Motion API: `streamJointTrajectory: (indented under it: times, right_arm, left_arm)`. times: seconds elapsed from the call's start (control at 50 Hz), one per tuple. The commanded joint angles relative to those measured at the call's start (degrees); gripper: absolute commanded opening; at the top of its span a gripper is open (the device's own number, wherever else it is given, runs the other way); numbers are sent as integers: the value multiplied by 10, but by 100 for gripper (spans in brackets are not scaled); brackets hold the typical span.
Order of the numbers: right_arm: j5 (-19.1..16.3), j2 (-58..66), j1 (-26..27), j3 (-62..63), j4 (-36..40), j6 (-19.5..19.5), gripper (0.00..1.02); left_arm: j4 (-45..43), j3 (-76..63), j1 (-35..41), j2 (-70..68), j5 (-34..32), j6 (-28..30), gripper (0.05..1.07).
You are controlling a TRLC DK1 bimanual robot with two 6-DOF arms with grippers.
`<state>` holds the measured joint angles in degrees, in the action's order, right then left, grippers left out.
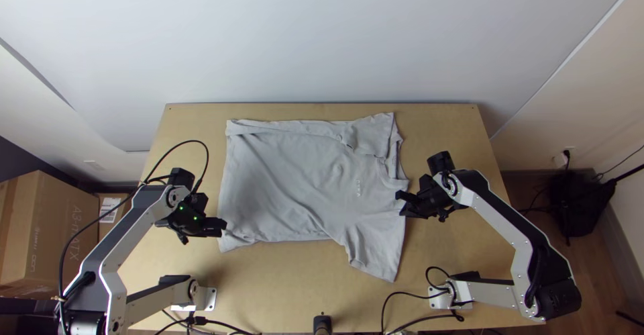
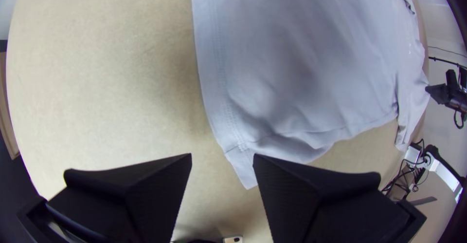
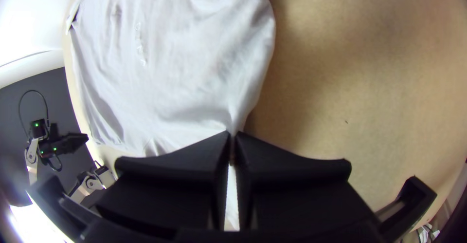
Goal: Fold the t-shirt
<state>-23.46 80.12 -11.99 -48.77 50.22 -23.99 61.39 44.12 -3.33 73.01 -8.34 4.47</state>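
Light grey cloth t-shirt [image 1: 288, 187]: lying across the middle of the light wooden table [image 1: 446, 130], on its side as the top view has it, hem [image 1: 225, 194] toward the left arm, collar [image 1: 392, 168] toward the right arm.
Body: mostly spread, with soft wrinkles running through it and a small pale print [image 1: 358, 188] on the chest.
Far edge: a long narrow strip [image 1: 288, 127] looks to be turned in along the side, though the high camera makes the layers hard to count.
Far sleeve [image 1: 373, 135]: lying over the cloth near the collar, its end pointing to the table's near edge.
Near sleeve [image 1: 376, 258]: spread out toward the table's near edge.
Left black two-fingered gripper [image 1: 223, 225]: at the near end of the hem; in its wrist view the jaws stand wide, nothing pinched, with the hem's near corner [image 2: 247, 175] by the tip of one finger.
Right black two-fingered gripper [image 1: 401, 204]: at the shoulder between collar and near sleeve; in its wrist view the jaws are pressed together on a pinch of the shirt's edge.
Beside the table: a brown cardboard box [image 1: 60, 241] past the left arm's side, a black bag [image 1: 577, 204] on the floor past the right.
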Motion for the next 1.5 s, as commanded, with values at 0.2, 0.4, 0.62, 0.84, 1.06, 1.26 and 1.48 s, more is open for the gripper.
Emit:
streamJointTrajectory:
  times: [0.2,0.4,0.62,0.84,1.06,1.26,1.48]
  right_arm:
    - [-4,-16,-5,3,7,-6,2]
    - [-4,-16,-5,0,7,-6,2]
    - [-4,-22,-5,-2,7,-7,2]
    - [-3,-45,9,-11,8,-6,2]
    - [-3,-73,43,-46,8,16,2]
    - [-3,-87,57,-136,5,44,2]
    - [-2,-58,72,-285,-15,54,2]
  left_arm:
    - [-22,-17,14,48,-11,-39,65]
    - [-36,-21,49,63,-11,-58,65]
    - [-60,-27,90,65,-11,-75,28]
    - [-68,-18,100,38,-10,-70,8]
    - [-30,76,82,-15,-11,-60,8]
    - [-19,200,34,-23,-12,-68,8]
    - [-137,302,4,-48,-4,-72,8]
